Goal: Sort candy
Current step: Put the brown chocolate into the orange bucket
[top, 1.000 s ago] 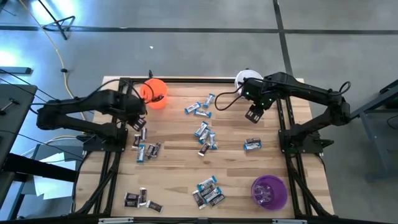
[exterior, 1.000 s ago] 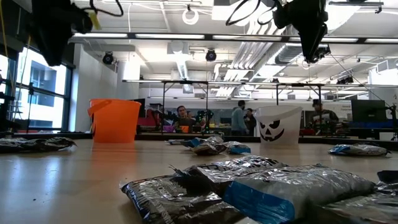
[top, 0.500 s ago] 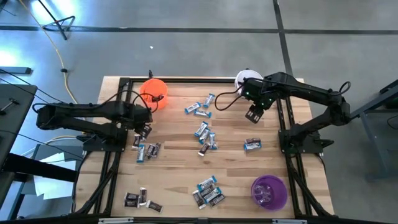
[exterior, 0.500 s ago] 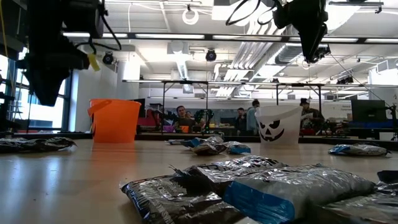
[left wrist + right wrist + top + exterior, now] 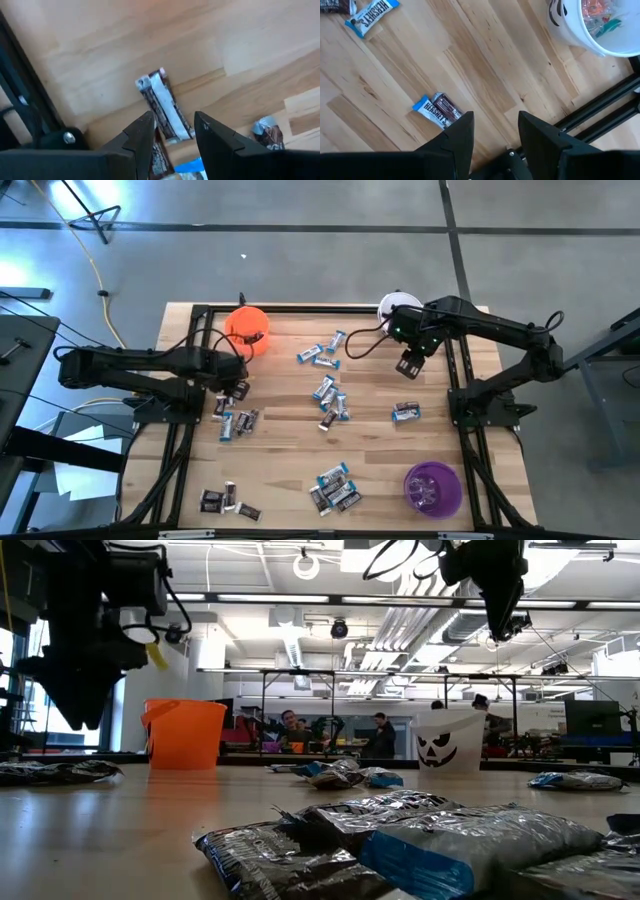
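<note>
Left gripper (image 5: 238, 387): lowered near the table's left side, fingers parted
Right gripper (image 5: 408, 366): held raised at the far right, fingers parted

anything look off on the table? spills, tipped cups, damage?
Nothing stands out. The candy lies scattered in loose clusters across the table, as expected mid-sort. The orange cup, white cup and purple cup all stand upright. No visible damage.

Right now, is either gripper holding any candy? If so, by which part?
No. The left gripper hangs open over a dark candy bar on the table, not gripping it. The right gripper is open and empty.
</note>
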Tool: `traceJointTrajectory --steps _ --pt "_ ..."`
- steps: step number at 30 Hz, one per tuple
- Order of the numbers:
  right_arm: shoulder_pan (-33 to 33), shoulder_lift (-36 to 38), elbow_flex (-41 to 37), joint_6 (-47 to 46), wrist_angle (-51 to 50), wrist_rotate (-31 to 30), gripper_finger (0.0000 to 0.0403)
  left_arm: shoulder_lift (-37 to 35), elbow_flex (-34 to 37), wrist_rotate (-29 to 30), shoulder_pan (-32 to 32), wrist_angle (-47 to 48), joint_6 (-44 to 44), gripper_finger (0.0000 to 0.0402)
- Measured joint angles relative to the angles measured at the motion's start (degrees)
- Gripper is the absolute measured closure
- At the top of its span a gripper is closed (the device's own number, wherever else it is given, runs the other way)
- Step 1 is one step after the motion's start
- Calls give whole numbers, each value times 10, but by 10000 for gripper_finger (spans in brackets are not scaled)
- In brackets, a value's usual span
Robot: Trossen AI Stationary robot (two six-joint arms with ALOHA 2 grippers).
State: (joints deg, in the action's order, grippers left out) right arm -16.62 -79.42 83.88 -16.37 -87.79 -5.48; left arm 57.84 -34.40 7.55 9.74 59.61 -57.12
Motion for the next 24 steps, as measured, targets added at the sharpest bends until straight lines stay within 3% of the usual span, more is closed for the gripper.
traceJointTrajectory --steps 11,24 --pt "0 0 0 30 -3 0 253 2 58 -55 0 -73 -100 272" --pt "0 0 0 40 -4 1 253 36 132 -43 -1 -155 -115 272"
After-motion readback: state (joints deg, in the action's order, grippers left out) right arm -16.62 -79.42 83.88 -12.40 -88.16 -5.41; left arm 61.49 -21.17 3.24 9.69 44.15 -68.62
